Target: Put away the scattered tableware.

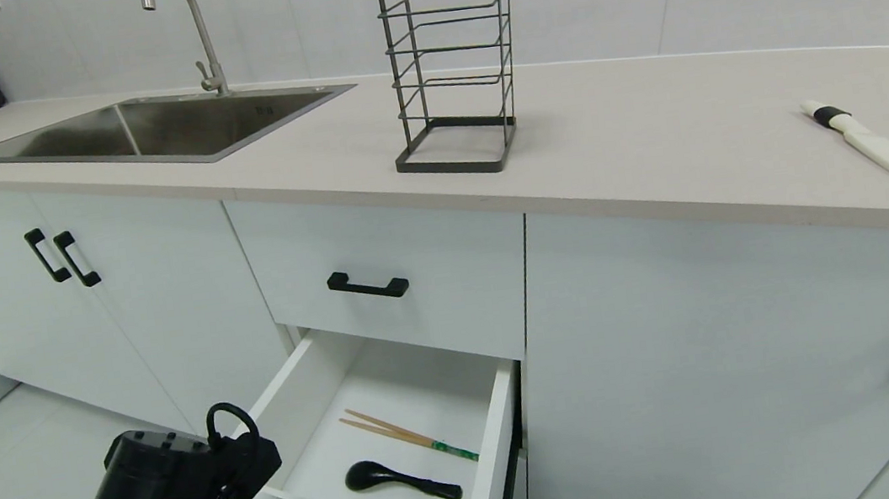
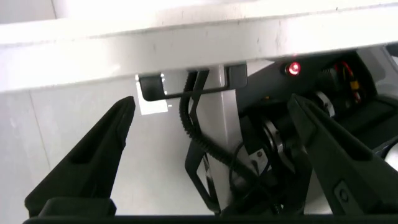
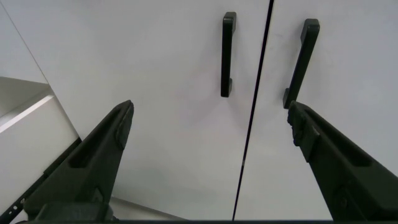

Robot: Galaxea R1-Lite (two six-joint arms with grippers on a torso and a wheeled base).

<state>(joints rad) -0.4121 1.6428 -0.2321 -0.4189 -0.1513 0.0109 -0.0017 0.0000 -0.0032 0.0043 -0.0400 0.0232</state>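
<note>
The drawer (image 1: 491, 439) below the counter (image 1: 651, 139) stands pulled out, and 2 pieces of tableware already lie inside it: a pair of chopsticks (image 1: 408, 436) and, just beside them toward the front, a black spoon (image 1: 401, 482). The white knife (image 1: 877, 145) lies well apart, on the counter's right end. It looks like the 1 piece left to collect, which would explain the drawer being left open. The left gripper (image 2: 211, 106) sits low beside the drawer, jaws spread with nothing between them. The right gripper (image 3: 211, 112), likewise spread and empty, faces 2 closed cabinet doors (image 3: 155, 93); its arm is probably better placed for the knife.
</note>
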